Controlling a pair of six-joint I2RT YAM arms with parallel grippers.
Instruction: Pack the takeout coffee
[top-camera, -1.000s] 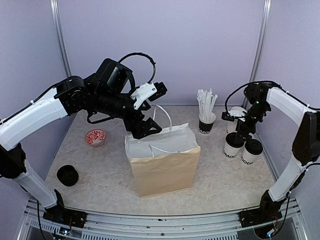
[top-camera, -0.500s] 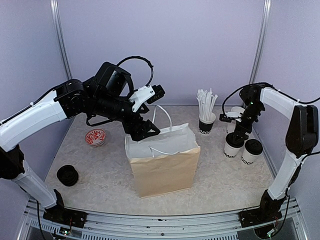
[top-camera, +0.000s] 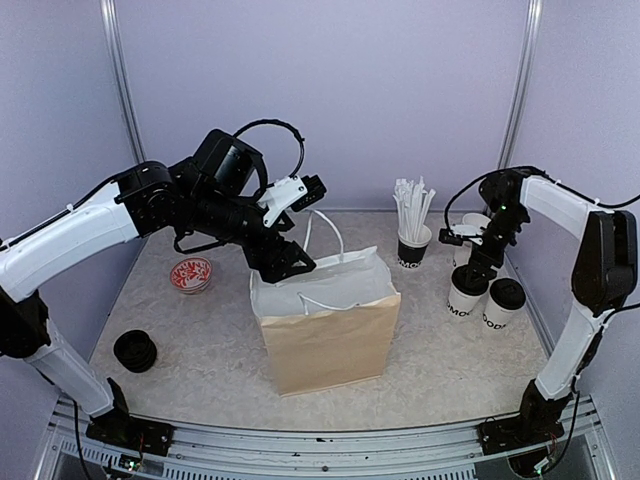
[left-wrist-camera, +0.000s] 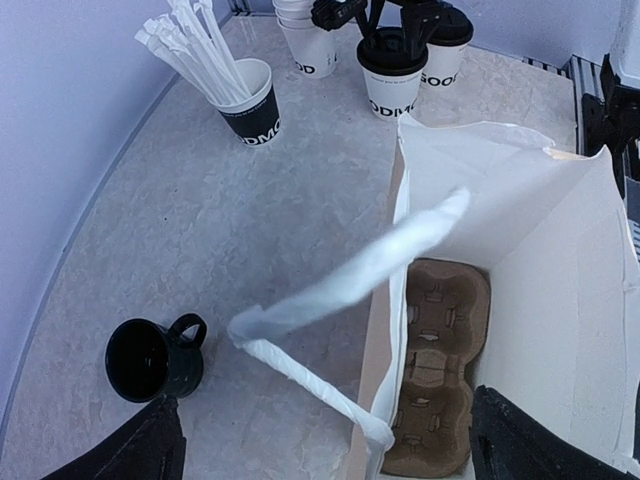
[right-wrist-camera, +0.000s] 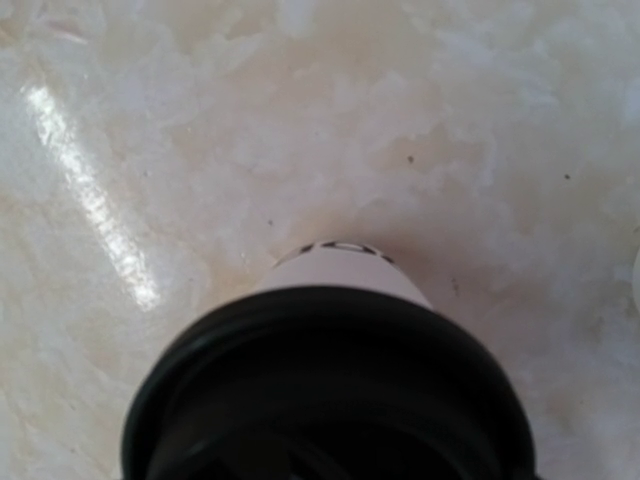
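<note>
Two takeout coffee cups, white with black lids, stand at the right: one (top-camera: 465, 296) under my right gripper (top-camera: 480, 268), the other (top-camera: 503, 302) beside it. In the left wrist view they show as the nearer cup (left-wrist-camera: 392, 78) and the farther one (left-wrist-camera: 446, 52). The right wrist view shows that cup's black lid (right-wrist-camera: 325, 390) at the bottom; its fingers are hidden. The brown paper bag (top-camera: 328, 335) stands open mid-table with a cardboard cup carrier (left-wrist-camera: 437, 368) on its bottom. My left gripper (top-camera: 285, 258) (left-wrist-camera: 340, 445) is open at the bag's back rim, straddling the white handle (left-wrist-camera: 340, 285).
A cup of wrapped straws (top-camera: 412, 240) and a stack of lidless white cups (top-camera: 471, 232) stand behind the coffees. A red patterned bowl (top-camera: 190, 273) sits at the left and a dark handled mug (top-camera: 135, 351) behind the bag. Purple walls enclose the table.
My right wrist has shifted and sunk onto the nearer coffee's lid. The left gripper has drifted slightly left and down at the bag's rim.
</note>
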